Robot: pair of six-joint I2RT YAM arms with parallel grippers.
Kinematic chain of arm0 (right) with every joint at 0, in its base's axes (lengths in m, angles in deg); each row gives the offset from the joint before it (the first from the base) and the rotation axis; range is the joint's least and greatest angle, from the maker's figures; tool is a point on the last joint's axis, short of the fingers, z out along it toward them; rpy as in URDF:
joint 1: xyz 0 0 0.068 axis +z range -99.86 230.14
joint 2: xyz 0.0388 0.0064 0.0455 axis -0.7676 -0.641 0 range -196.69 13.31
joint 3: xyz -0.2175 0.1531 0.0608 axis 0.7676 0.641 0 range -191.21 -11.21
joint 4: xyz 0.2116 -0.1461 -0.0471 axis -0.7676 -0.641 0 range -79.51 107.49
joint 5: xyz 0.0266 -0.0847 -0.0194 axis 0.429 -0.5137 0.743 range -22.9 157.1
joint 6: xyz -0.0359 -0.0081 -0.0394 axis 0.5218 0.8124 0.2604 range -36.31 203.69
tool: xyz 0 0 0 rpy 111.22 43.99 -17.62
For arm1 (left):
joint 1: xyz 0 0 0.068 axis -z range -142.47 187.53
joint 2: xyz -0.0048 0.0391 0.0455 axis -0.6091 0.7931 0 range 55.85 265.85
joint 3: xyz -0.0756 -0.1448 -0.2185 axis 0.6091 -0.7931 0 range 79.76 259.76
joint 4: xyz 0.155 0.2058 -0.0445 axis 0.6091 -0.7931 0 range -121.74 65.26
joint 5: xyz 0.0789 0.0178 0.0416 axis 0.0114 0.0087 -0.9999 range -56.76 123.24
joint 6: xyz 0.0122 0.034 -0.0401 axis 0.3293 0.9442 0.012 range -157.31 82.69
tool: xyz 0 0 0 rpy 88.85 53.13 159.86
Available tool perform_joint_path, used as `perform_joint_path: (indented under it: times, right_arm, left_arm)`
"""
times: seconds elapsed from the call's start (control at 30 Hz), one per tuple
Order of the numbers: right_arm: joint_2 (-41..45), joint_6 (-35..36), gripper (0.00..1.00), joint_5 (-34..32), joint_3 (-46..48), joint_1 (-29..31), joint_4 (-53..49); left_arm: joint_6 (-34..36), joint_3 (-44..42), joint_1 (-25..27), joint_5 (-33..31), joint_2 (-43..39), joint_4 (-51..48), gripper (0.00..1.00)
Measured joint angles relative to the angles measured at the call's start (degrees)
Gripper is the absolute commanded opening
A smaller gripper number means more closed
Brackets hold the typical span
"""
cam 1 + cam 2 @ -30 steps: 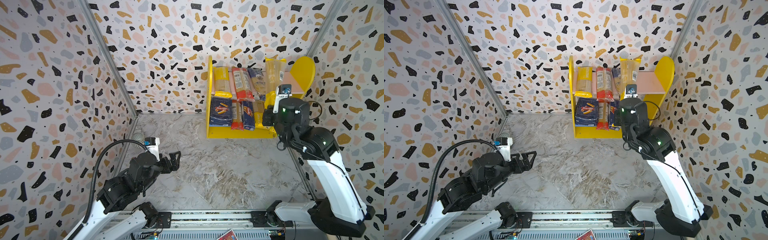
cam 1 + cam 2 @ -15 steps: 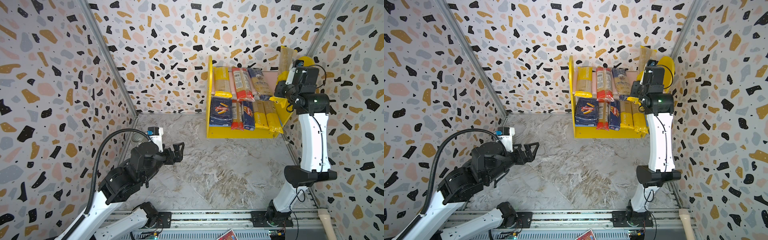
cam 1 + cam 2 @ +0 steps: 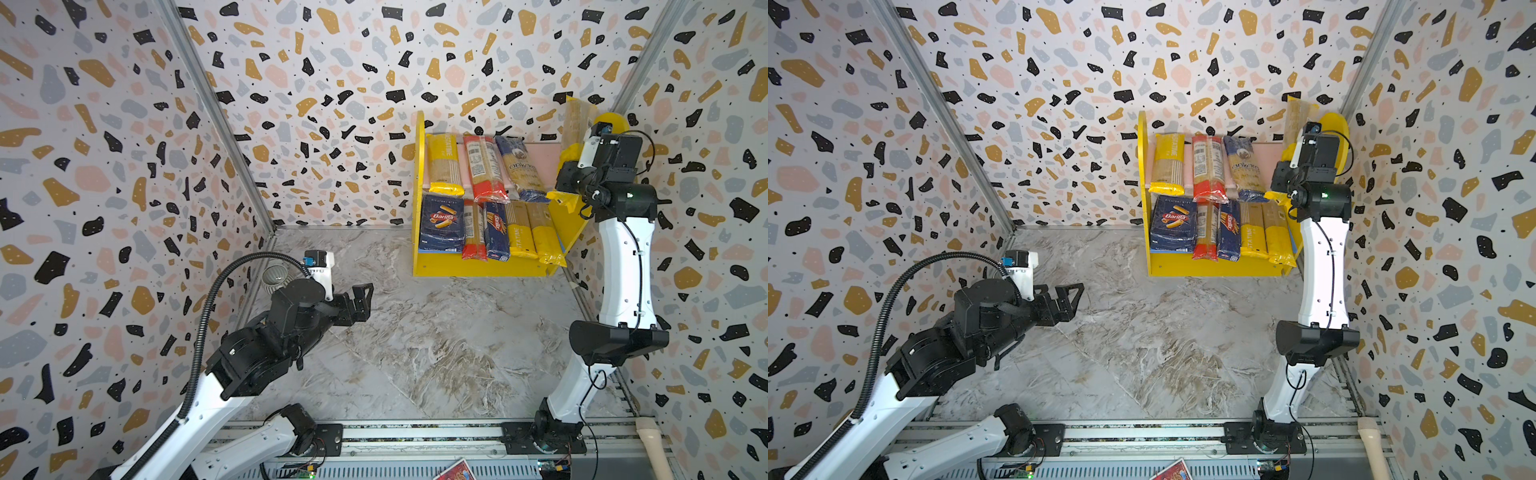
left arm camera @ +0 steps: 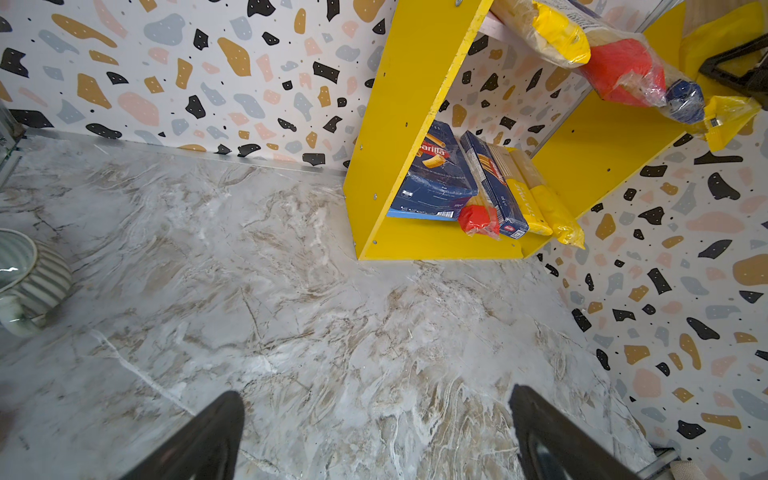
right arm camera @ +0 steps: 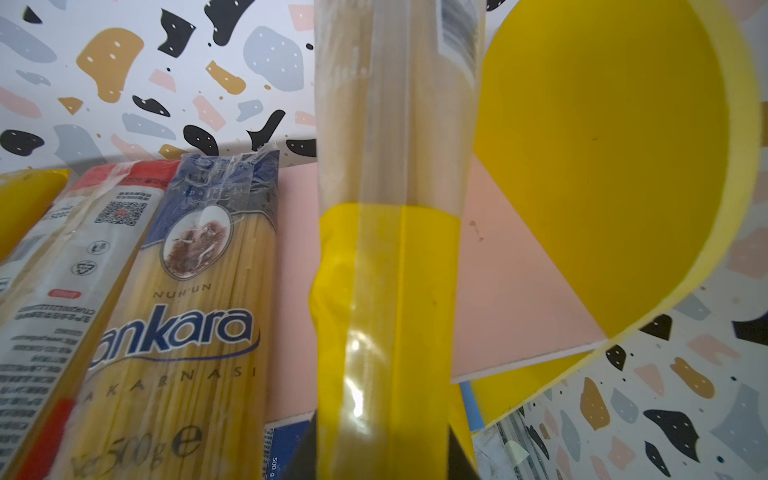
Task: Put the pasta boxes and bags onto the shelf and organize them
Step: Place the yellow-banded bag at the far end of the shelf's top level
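Note:
The shelf (image 3: 478, 266) stands at the back right. On its pink upper board (image 5: 498, 270) lie a yellow bag, a red one and the blue ankara bag (image 3: 519, 170). The lower board carries the wide pasta box (image 3: 441, 224), a red bag, the narrow box (image 3: 496, 230) and two yellow bags. My right gripper (image 3: 567, 174) is shut on a yellow-ended bag (image 5: 386, 249), held tilted over the upper board's right end beside the yellow side panel (image 5: 602, 166). My left gripper (image 3: 361, 299) hovers open and empty over the marble floor at the left.
A striped mug (image 3: 274, 276) sits in the back left corner behind my left arm. Terrazzo walls close in on three sides, the right one just behind the right arm. A metal rail (image 3: 415, 432) runs along the front, with a pale handle (image 3: 650, 444) at its right end.
My right arm has straightened up, carrying the yellow-ended bag from in front of the shelf to the upper board's right end. The left gripper has drifted slightly right.

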State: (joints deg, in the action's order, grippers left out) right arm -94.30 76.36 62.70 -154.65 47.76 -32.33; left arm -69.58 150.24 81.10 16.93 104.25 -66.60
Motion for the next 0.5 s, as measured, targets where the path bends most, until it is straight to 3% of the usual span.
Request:
perform_joint_path:
  times: [0.13,0.33,0.5]
  right_arm:
    - [-1.51,0.37,0.03,0.42,0.02,-0.55,0.70]
    - [-1.70,1.05,0.19,0.35,0.09,-0.83,1.84]
    - [-1.86,1.31,0.39,0.37,0.13,-1.03,2.60]
  left_arm:
    - [0.13,-0.04,0.00,0.04,0.90,0.50,1.00]
    - [0.13,-0.04,0.00,0.42,1.22,0.90,1.00]
    - [0.13,-0.04,0.00,0.42,1.51,0.96,1.00]
